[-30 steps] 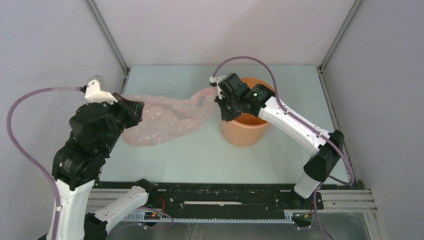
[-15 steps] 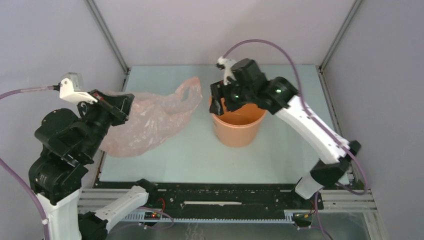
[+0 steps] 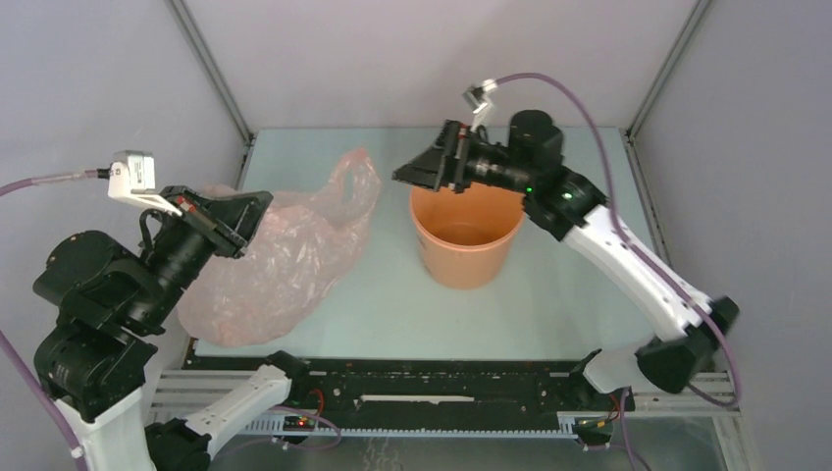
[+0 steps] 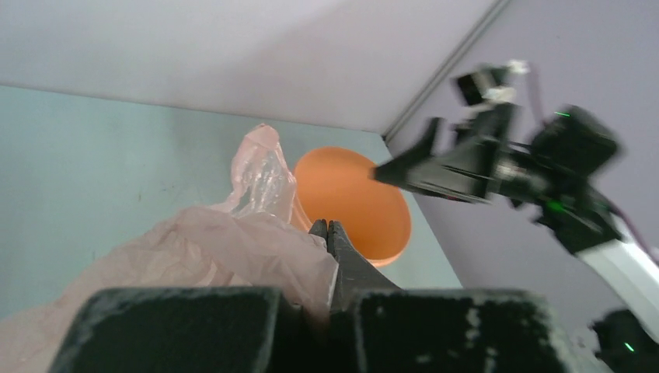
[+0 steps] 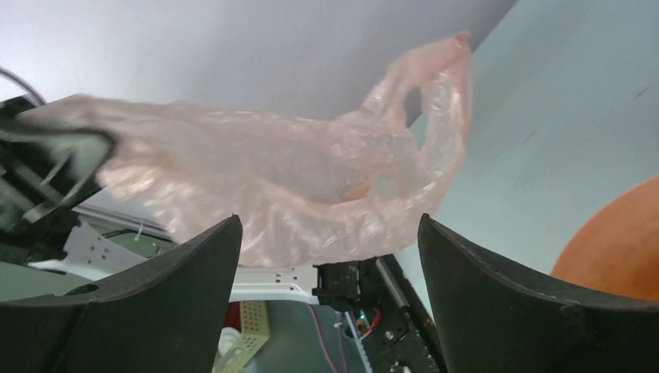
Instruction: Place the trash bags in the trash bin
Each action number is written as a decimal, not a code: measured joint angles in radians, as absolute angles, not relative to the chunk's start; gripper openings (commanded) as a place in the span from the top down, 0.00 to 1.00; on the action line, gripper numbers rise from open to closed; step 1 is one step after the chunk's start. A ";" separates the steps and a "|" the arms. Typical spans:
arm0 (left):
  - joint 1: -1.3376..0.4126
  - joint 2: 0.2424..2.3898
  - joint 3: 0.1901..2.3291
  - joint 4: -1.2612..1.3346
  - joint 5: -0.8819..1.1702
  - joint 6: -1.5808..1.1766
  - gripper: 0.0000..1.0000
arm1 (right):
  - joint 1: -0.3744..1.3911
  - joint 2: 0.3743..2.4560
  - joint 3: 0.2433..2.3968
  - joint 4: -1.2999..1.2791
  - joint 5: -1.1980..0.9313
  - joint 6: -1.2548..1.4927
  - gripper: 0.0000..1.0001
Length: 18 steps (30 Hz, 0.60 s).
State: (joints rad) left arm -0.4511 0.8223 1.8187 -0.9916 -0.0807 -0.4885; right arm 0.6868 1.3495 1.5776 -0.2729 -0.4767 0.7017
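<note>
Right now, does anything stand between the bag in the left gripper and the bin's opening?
Yes. The right gripper, open and empty, hangs above the left rim of the trash bin, on the side facing the trash bag that the left gripper pinches.

Trash bin [image 3: 466,257] mouth sits wide open under my right gripper [image 3: 420,169]; the trash bag [image 3: 285,255] hanging off my left gripper [image 4: 328,229] crowds the left side.

A pale green table [image 3: 392,294] sits between plain grey walls [image 3: 392,59].
</note>
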 measured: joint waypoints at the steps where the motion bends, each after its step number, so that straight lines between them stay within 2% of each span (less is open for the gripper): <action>1: -0.451 0.815 1.818 -0.989 -0.062 -0.489 1.00 | 0.688 1.400 1.573 -0.237 -0.498 0.733 0.05; 5: -0.451 0.782 1.816 -0.981 0.002 -0.491 1.00 | 0.701 1.551 1.572 -0.212 -0.539 0.777 0.05; 10: -0.451 0.741 1.805 -0.966 0.051 -0.504 1.00 | 0.717 1.694 1.633 -0.245 -0.596 0.783 0.15; 12: -0.451 0.730 1.791 -0.953 0.072 -0.516 1.00 | 0.723 1.712 1.640 -0.235 -0.629 0.796 0.22; 13: -0.451 0.726 1.781 -0.943 0.085 -0.521 1.00 | 0.727 1.713 1.639 -0.224 -0.645 0.810 0.31; 15: -0.451 0.724 1.760 -0.924 0.105 -0.533 1.00 | 0.738 1.712 1.639 -0.185 -0.669 0.830 0.60; 16: -0.451 0.725 1.747 -0.911 0.116 -0.541 1.00 | 0.745 1.710 1.639 -0.167 -0.677 0.838 0.72; 18: -0.451 0.730 1.728 -0.883 0.137 -0.554 1.00 | 0.748 1.695 1.636 -0.160 -0.678 0.859 0.84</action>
State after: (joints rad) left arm -0.4511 0.7296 1.7275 -0.8833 0.1368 -0.5541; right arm 0.7479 1.6951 1.6356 -0.1596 -0.6781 0.8585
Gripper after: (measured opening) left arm 0.008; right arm 0.331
